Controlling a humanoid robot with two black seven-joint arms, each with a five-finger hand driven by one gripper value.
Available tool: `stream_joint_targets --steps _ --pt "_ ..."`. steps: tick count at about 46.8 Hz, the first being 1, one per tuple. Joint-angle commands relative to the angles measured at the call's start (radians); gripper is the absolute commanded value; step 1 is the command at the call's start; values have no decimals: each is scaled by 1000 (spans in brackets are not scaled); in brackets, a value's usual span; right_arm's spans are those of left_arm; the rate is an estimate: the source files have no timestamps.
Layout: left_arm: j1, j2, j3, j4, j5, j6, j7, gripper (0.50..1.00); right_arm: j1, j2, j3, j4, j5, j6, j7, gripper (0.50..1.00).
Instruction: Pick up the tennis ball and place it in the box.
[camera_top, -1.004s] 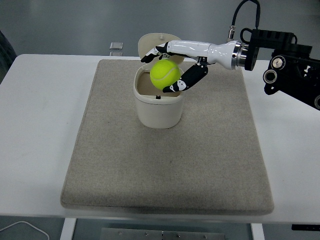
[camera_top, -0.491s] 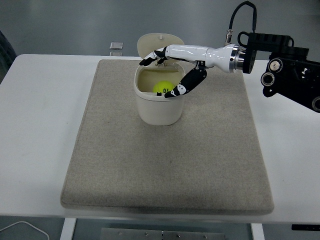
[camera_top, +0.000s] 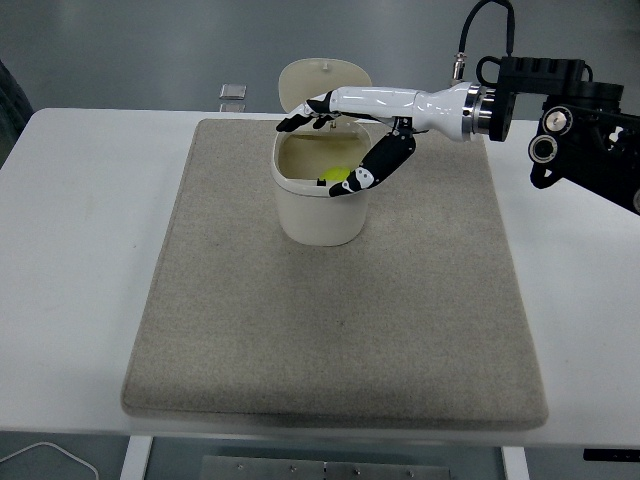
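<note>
Beige mat (camera_top: 330, 330) bears box (camera_top: 318, 215); robot hand (camera_top: 335, 140) open above.

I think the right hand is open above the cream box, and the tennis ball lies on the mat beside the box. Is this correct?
One detail is wrong. The head view shows the tennis ball inside the box, not on the mat beside it. The right hand is indeed open above the box.

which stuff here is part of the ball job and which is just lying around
Part of the job:
tennis ball, lying inside the box
box, lid open
right hand, open over the box

Just lying about:
grey mat under the box
small silver object at the table's far edge
white cable
</note>
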Motion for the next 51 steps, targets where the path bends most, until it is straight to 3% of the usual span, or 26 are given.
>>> stream_joint_targets --steps 1,6,15,26,37,45,51 --pt "0 0 0 0 1 1 0 992 -1 -8 34 9 63 66 0 897" --pt "0 0 0 1 1 -1 0 992 -1 -41 54 15 118 133 -2 897" --pt "0 0 1 1 1 -1 0 992 -10 -83 80 23 127 178 -3 897" --pt "0 0 1 0 1 -1 0 992 -90 -138 135 28 127 224 -3 897" --pt "0 0 0 0 1 -1 0 992 -156 -199 142 -1 149 213 -3 895" --pt "0 0 0 0 1 1 0 992 -189 -233 138 -78 305 196 -8 895" --pt "0 0 0 0 1 -1 0 992 -203 -235 138 -147 422 179 -45 897"
